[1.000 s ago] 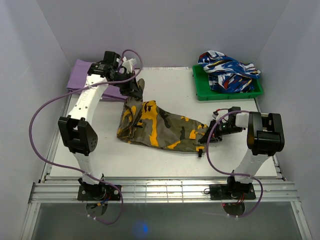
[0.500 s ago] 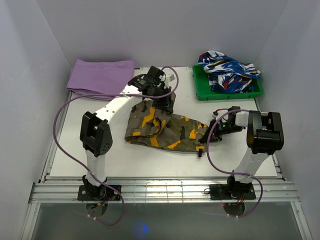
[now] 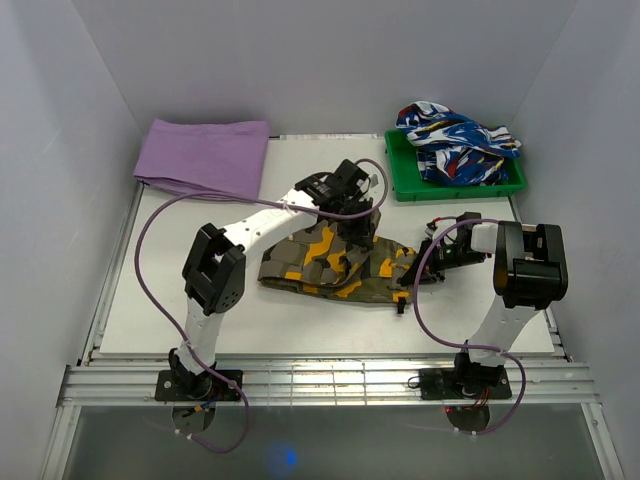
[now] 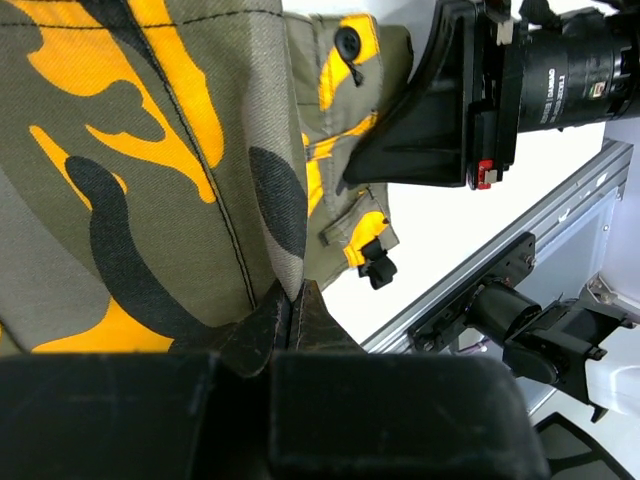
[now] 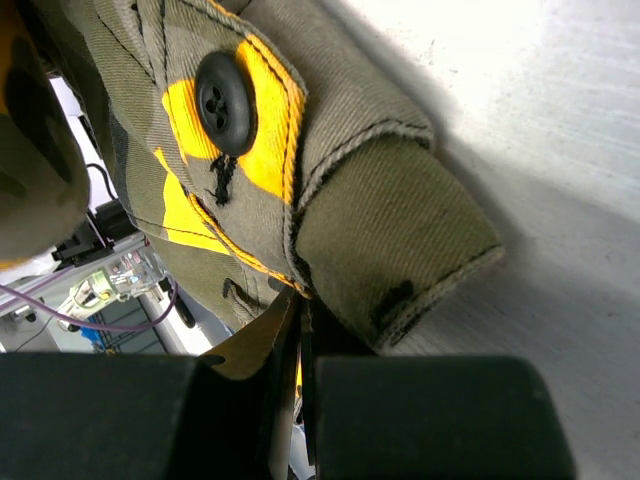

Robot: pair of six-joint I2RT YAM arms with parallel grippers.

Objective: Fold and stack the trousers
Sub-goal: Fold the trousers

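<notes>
At the centre of the top view, the trousers (image 3: 335, 262) lie on the tabletop (image 3: 300, 325) as a low, partly folded bundle, its long axis running left to right. Both arms have hold of the bundle.

The left end effector (image 3: 357, 232) sits over the upper right part of the bundle. Its wrist view shows the left end effector (image 4: 292, 305) closed tight on a stitched fold of camouflage cloth, with no gap between the fingers. That grip on a doubled edge suggests it holds a layer in order to lay it over the rest.

The right end effector (image 3: 412, 275) is low at the right end of the bundle. Seen from the right wrist, the right end effector (image 5: 300, 320) is pinched shut on the waistband edge, just below the tab with the black button (image 5: 222, 100). It probably serves as an anchor, so that end cannot slide while the other arm works the fold.

The green tray (image 3: 400, 190) with the patterned garment (image 3: 455, 140) sits at upper right, and the purple cloth (image 3: 205, 155) at upper left. Both are apart from the trousers, which leaves the middle of the tabletop for folding. The fold looks unfinished and stacking is not yet done.
</notes>
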